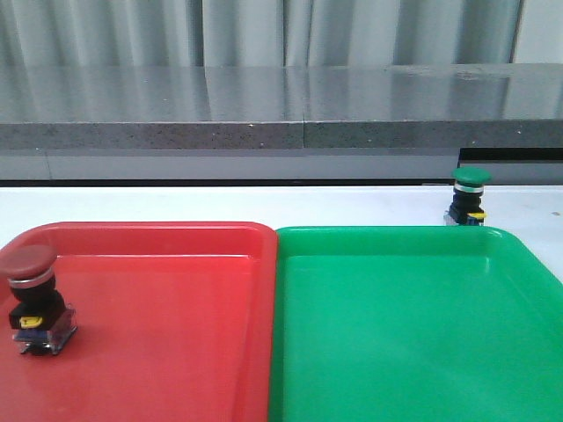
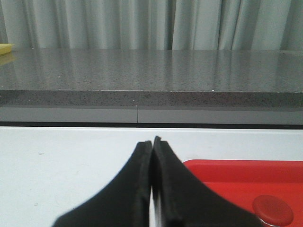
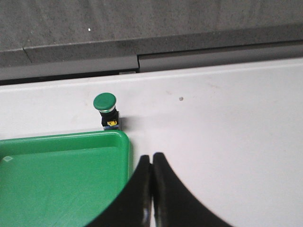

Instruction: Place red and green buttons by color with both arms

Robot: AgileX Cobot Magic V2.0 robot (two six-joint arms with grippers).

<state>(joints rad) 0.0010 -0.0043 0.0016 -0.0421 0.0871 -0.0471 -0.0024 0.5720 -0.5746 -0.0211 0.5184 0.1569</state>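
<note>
The red button (image 1: 33,299) stands upright inside the red tray (image 1: 176,334) near its left edge; its dark-red cap also shows in the left wrist view (image 2: 272,211). The green button (image 1: 469,197) stands on the white table just behind the far right corner of the green tray (image 1: 413,334); it also shows in the right wrist view (image 3: 107,110), beyond the tray corner (image 3: 61,175). My left gripper (image 2: 152,142) is shut and empty, left of the red tray (image 2: 246,177). My right gripper (image 3: 151,157) is shut and empty, beside the green tray's corner. Neither arm shows in the front view.
The two trays lie side by side, touching, at the front of the white table (image 1: 176,204). A grey stone ledge (image 1: 281,110) runs along the back, with curtains behind it. A yellow object (image 2: 5,47) lies on the ledge at far left.
</note>
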